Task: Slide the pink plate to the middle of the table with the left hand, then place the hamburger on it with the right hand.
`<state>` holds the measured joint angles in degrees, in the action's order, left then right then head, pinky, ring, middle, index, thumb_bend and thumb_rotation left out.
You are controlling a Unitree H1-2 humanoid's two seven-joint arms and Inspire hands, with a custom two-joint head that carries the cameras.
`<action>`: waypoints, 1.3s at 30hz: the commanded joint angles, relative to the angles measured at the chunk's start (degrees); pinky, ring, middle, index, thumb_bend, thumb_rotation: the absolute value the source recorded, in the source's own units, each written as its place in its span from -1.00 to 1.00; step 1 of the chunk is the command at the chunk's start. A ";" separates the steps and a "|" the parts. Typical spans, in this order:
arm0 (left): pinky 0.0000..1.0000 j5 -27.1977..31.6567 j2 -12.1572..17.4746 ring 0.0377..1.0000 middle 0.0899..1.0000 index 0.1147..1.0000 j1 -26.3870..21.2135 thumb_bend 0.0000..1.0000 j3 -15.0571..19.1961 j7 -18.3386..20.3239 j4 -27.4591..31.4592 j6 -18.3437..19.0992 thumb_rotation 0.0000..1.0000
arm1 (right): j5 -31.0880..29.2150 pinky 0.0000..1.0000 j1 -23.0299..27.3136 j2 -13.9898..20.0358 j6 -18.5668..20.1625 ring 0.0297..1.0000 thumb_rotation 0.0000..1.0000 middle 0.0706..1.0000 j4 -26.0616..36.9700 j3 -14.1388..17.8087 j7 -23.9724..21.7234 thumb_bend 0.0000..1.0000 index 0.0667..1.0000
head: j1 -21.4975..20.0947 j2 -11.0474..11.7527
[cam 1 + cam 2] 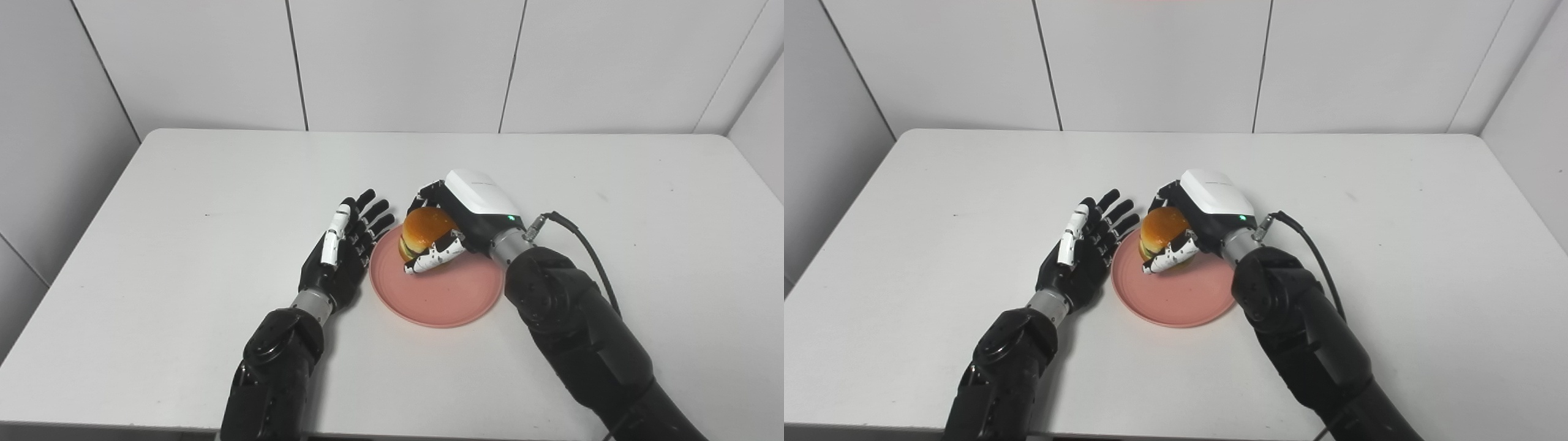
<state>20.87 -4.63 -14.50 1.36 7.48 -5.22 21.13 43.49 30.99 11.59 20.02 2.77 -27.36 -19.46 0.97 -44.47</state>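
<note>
The hamburger (424, 231), round with a shiny orange bun, sat over the far part of the pink plate (438, 294), and the right hand (465, 217) had its fingers (432, 256) wrapped around it, though I could not tell if it was touching the plate yet. The plate was flat, smooth and round with a low rim, lying near the middle of the white tabletop (184, 214), and the left hand (343, 254) rested just beside it with its fingers spread and holding nothing. If the fingers let go too early or dragged on the bun, the burger could tip and roll off the slippery plate.
</note>
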 commanded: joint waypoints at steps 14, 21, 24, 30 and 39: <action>0.90 -0.47 0.23 0.86 0.87 0.89 0.35 -0.32 -0.37 -0.43 -0.40 3.45 1.00 | 2.84 -0.52 0.17 0.28 -1.03 -0.39 -0.72 -0.30 -0.18 -1.59 0.00 0.02 -0.10 | -0.16 -0.80; 0.90 -0.34 0.10 0.87 0.88 0.89 0.36 -0.32 -0.14 -0.63 -0.13 3.80 1.00 | 4.15 -0.57 -0.45 0.71 -2.31 -0.45 -0.72 -0.35 -0.59 -2.05 0.57 0.02 -0.11 | -0.36 -1.06; 0.90 -0.13 0.01 0.87 0.88 0.89 0.33 -0.32 0.07 -0.71 -0.12 3.99 1.00 | 4.43 -0.55 -0.50 0.78 -2.11 -0.41 -0.72 -0.29 -0.53 -2.20 0.08 0.02 -0.10 | -0.41 -1.09; 0.88 -0.13 0.03 0.85 0.86 0.88 0.36 -0.32 0.19 -0.83 -0.02 4.10 1.00 | 6.59 -0.36 -0.36 1.36 -2.54 -0.18 -0.70 -0.05 -0.46 -3.25 -0.07 0.03 -0.09 | -0.68 -1.23; 0.87 -0.74 0.37 0.90 0.88 0.87 0.21 -0.32 -0.16 -0.91 0.01 4.25 1.00 | 6.76 0.27 -0.46 1.47 -2.51 0.59 0.14 0.76 0.04 -2.74 -1.41 0.54 0.83 | -0.85 -1.33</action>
<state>21.02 -4.55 -14.53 1.45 7.52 -4.60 22.39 50.28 28.64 13.00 19.62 1.12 -31.02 -21.66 0.09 -45.79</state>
